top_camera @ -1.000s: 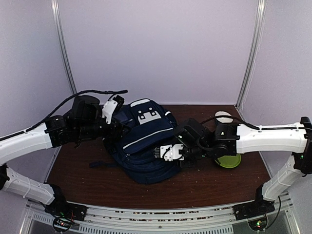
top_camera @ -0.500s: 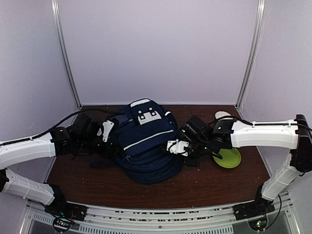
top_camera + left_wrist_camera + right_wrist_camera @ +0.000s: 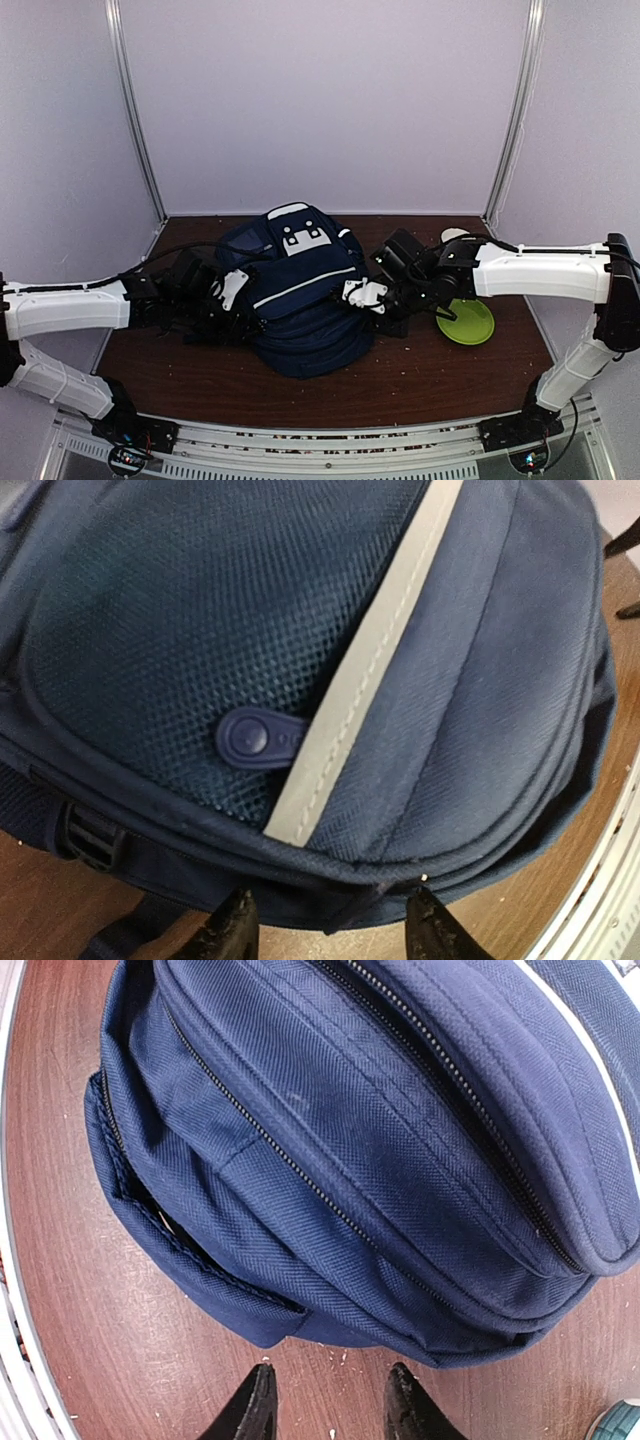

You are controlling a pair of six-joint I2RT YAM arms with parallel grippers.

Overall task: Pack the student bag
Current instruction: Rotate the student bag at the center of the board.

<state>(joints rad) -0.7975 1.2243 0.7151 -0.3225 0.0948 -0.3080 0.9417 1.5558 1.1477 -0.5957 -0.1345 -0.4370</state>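
brown wood-grain counter [image 3: 420, 372] carries everything, with pale specks [image 3: 335, 1360] scattered near the bag. navy fabric comes next: the student bag [image 3: 300, 300] lies in a slumped mound at the middle of the counter, white stripe up and white patch at its far end. a zip stands open along the side the right wrist sees. the left tool [image 3: 232, 292] sits low against the bag's left flank, jaws set wide. in its wrist view the bag's lower seam lies just beyond the tips, not pinched. the right tool [image 3: 362, 294] is at the bag's right side, jaws also wide, with bare counter between them and the bag just ahead. a green plate [image 3: 470, 324] lies right of the bag, partly under the right arm. a small white thing [image 3: 458, 236] sits at the far right.

the risk, as i judge it: soft cloth gives no firm edge, so a closing tool could catch only a fold and slip, or drag the whole bag. a right-arm sweep could knock the plate.
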